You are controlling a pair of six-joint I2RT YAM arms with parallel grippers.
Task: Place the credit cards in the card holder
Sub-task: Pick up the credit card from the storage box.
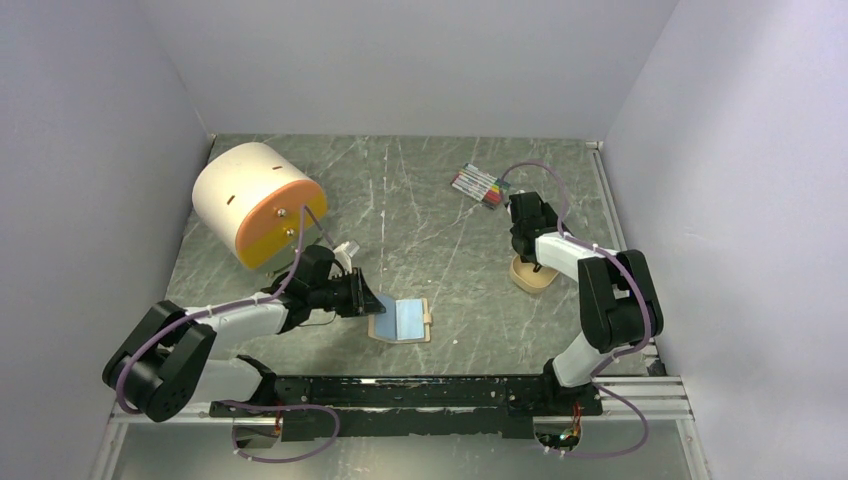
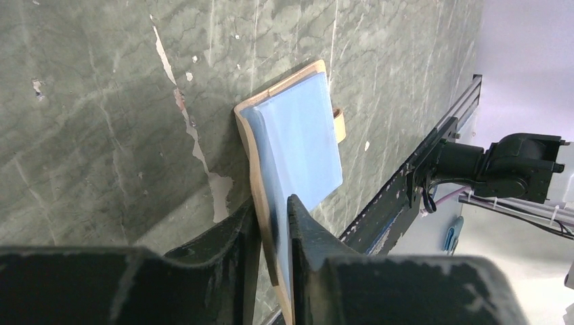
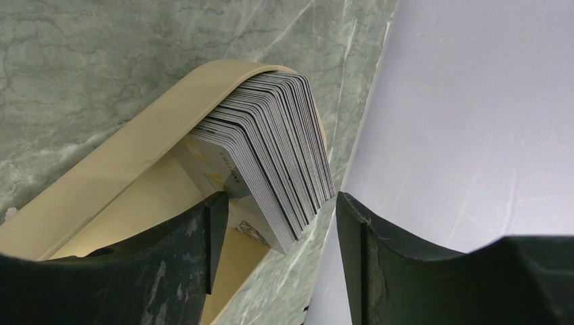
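Tan card holder (image 1: 402, 322) lies open at the table's (image 1: 450, 230) front, left gripper (image 1: 368, 298) at its left edge. Left wrist: jaws pinch that edge. Right wrist: right gripper (image 3: 281, 230) gapes wide over the credit cards (image 3: 271, 142), fanned in a tray (image 3: 101, 183).

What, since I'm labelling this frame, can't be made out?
Right wrist view: print on the stacked grey plastic credit cards, too small.
Top view: those cards, behind the right arm over the tan tray.
Left wrist view: near edge of the tan leather card holder, between the jaws.
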